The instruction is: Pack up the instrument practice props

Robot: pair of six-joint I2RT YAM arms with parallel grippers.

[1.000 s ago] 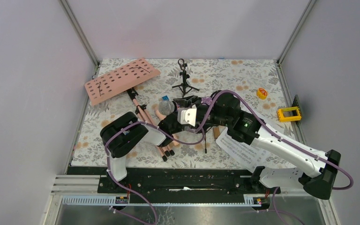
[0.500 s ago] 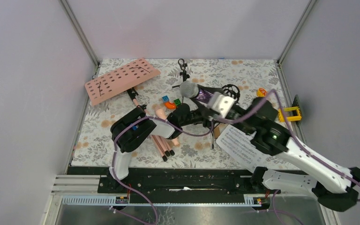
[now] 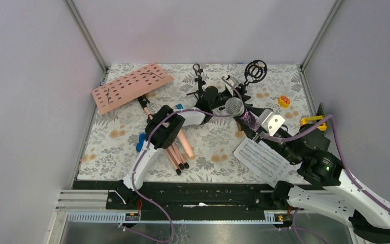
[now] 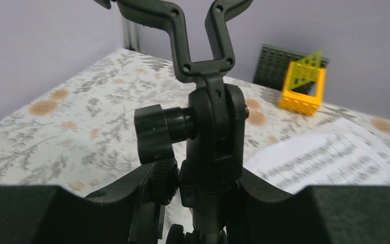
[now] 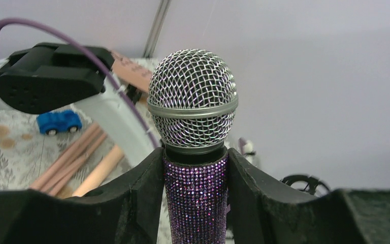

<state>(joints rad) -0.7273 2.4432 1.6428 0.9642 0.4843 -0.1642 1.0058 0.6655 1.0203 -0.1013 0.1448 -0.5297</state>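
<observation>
Top cam: the left gripper (image 3: 217,96) reaches far over the floral table (image 3: 106,152) and is clamped on a black mic holder (image 3: 255,71), whose ring top sits near the back wall. The right gripper (image 3: 254,123) is clamped on the purple glitter mic (image 3: 235,107), held off the table w/ its silver head just beside the left gripper. The sheet-music pages (image 3: 261,161) lie flat near the front edge, partly under the right arm. The pink perforated rack (image 3: 131,87) lies back-left. Its tripod legs (image 3: 175,152) lie bundled by the left arm. A yellow block (image 3: 312,122) sits at the right edge.

Left wrist cam: jaws are closed on the mic holder (image 4: 210,109) stem. Pages (image 4: 330,162) and block (image 4: 303,86) lie beyond.

Right wrist cam: jaws pinch the mic (image 5: 193,96) by its glitter barrel, head above the fingers. A blue toy car (image 5: 58,122) sits near the legs (image 5: 73,162).
</observation>
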